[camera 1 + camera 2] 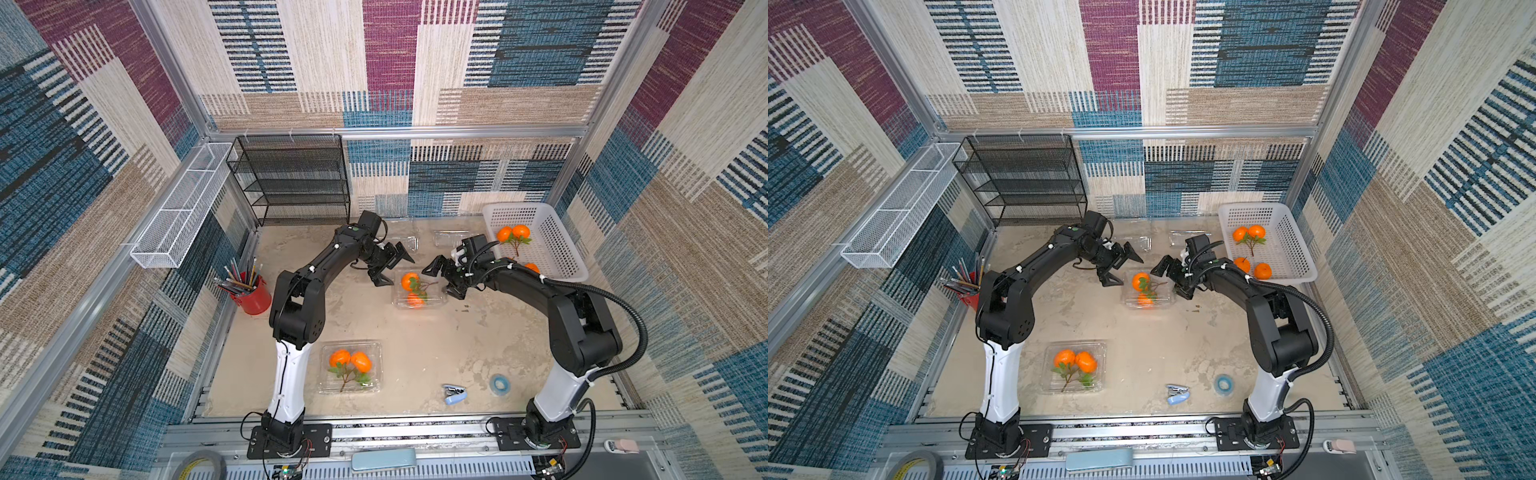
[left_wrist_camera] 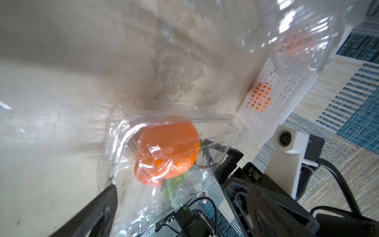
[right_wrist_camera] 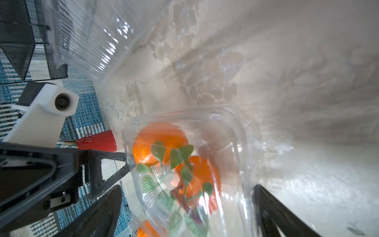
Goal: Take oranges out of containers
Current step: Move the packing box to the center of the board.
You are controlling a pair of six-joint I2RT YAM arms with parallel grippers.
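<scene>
A clear container (image 1: 417, 300) with two oranges (image 1: 410, 281) on a leafy stem lies mid-table. My left gripper (image 1: 397, 270) hovers open at its far left corner. My right gripper (image 1: 440, 282) stands open at its right end; in the right wrist view its fingers (image 3: 102, 211) flank the container (image 3: 235, 143) and the oranges (image 3: 160, 141). The left wrist view shows an orange (image 2: 168, 151) through the plastic. A second container (image 1: 351, 368) near the front holds two oranges (image 1: 351, 360). Two empty containers (image 1: 401, 240) (image 1: 451, 237) lie at the back.
A white perforated basket (image 1: 552, 249) at the back right holds oranges (image 1: 513, 233). A red cup of pencils (image 1: 253, 296), a black mesh shelf (image 1: 291, 183) and a white wire tray (image 1: 178, 208) stand at the left. A stapler (image 1: 455, 392) and a tape roll (image 1: 500, 382) lie near the front.
</scene>
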